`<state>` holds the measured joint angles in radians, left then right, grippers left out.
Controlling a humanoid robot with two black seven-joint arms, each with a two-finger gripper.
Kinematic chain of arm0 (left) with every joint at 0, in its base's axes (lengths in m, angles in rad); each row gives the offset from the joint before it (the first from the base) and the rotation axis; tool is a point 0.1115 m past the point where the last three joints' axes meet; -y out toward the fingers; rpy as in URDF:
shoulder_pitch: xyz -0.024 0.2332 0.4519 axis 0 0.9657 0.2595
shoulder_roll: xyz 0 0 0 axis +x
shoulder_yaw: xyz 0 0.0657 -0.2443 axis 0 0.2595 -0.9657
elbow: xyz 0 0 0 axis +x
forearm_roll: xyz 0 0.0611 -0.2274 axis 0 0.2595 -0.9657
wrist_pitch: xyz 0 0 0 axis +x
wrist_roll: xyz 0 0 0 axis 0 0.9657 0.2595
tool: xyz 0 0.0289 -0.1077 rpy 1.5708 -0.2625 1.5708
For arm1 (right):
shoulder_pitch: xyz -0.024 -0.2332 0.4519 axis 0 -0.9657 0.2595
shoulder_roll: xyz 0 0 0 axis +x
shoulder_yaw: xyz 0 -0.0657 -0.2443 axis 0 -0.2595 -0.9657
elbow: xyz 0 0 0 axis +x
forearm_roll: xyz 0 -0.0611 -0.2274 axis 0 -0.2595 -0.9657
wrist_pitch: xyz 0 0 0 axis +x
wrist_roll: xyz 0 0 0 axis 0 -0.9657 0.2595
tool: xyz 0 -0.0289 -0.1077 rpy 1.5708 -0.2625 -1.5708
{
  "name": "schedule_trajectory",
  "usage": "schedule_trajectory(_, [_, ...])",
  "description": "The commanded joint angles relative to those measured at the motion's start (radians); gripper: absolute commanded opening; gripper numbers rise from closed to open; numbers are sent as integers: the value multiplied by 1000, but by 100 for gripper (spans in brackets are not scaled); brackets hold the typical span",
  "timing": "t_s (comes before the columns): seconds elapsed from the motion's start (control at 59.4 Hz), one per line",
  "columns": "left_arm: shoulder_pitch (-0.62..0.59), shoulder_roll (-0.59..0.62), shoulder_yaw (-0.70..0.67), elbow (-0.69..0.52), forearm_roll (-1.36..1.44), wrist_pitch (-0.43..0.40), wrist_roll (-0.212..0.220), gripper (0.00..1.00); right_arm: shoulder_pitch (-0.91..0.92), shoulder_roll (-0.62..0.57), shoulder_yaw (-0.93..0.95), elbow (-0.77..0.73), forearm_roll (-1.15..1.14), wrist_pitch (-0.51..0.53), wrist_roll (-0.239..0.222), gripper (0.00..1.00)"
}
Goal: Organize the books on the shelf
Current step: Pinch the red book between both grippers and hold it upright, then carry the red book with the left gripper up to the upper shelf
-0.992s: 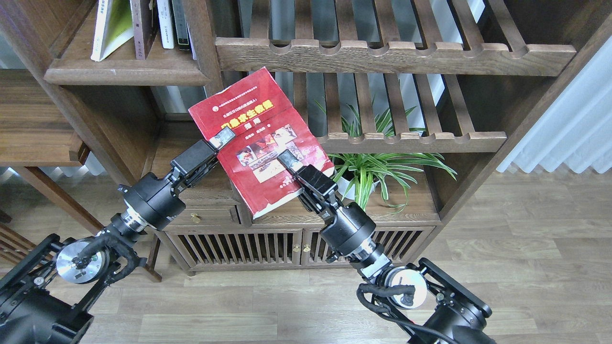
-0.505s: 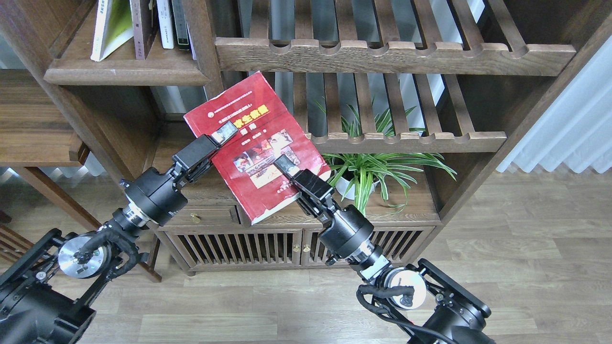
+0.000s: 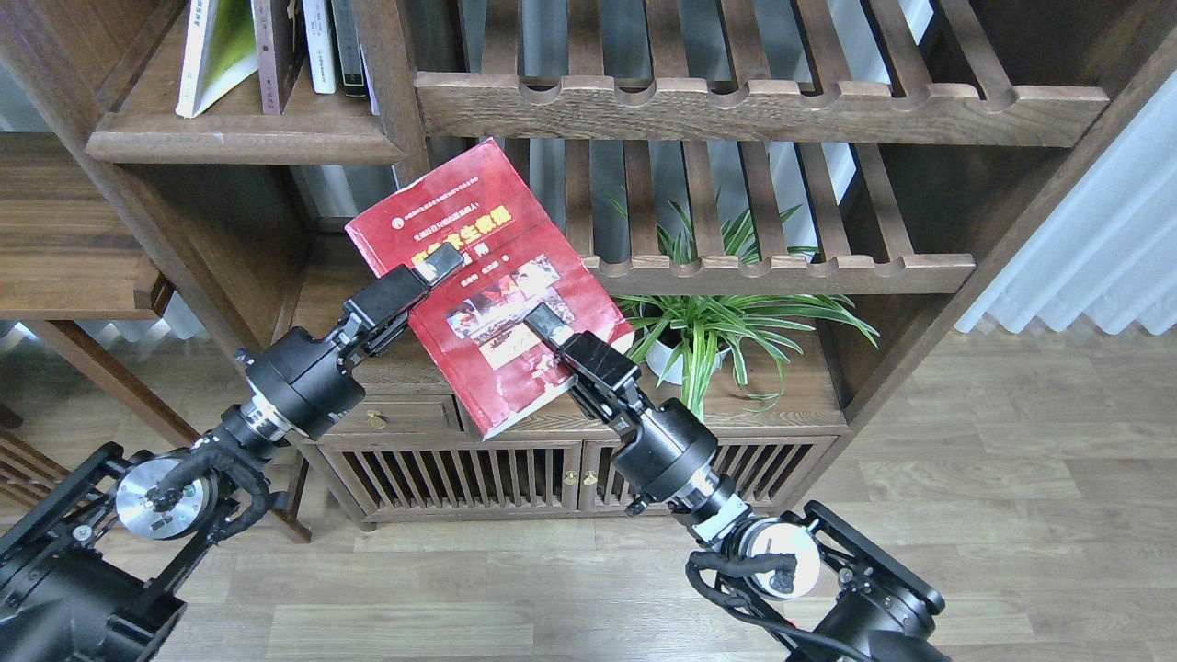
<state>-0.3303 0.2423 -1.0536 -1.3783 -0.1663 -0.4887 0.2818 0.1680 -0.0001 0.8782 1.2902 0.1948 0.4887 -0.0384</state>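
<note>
Here, a dark wooden bookcase (image 3: 919, 184) filling the upper view, with slatted racks (image 3: 763, 101) up and to the right of both tools. Above and left of the left tool, the solid plank shelf (image 3: 239, 138) with its thick rounded lip, carrying upright volumes: a yellow-green and white paperback (image 3: 213, 55) leaning at the left end, a dark maroon one (image 3: 272, 51) just beside it, then slim white and dark-spined volumes (image 3: 333, 41) against the post. Below both tools, a low cabinet (image 3: 441, 469) with barred doors, its top serving as a counter; beyond the right tool on that counter, a spider plant (image 3: 726, 322) in a white pot. Wood-plank floor (image 3: 1011, 478) underneath, pale curtain (image 3: 1094, 239) far right.

Between the two tools, the red book (image 3: 497, 303) with yellow title and photos, held tilted in the air, cover facing up, top corner raised toward the shelf post, bottom corner low over the cabinet's front edge. Well below the shelf, not on it.

Left tool (image 3: 439, 264) pinching the red book at its left edge, one finger visible across the cover near the title. Right tool (image 3: 542, 320) pressed on the same book from the lower right, one finger lying over the cover photos, the other hidden beneath.
</note>
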Motion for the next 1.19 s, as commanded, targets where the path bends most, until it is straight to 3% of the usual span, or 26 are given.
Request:
schedule_trajectory(0.0, [0,-6,1,1,1,0,0,8,1,0,1,-8,0,0,0,5])
schedule_trajectory(0.606, [11,3,7,1,2,0,0,5,8,0,15,-26,2,0,2,8])
schedule_trajectory(0.69, [11,3,6,1,2,0,0,5,8,0,18,-26,2,0,3,16])
schedule_trajectory(0.892, [11,3,1,1,2,0,0,5,11,0,13,-20,-6,0,0,54])
schedule_trajectory(1.026, [11,3,0,1,2,0,0,5,10,0,15,-20,-29,0,2,62])
schedule_trajectory(1.177, [8,5,-6,-1,2,0,0,5,10,0,18,-20,-31,0,2,66])
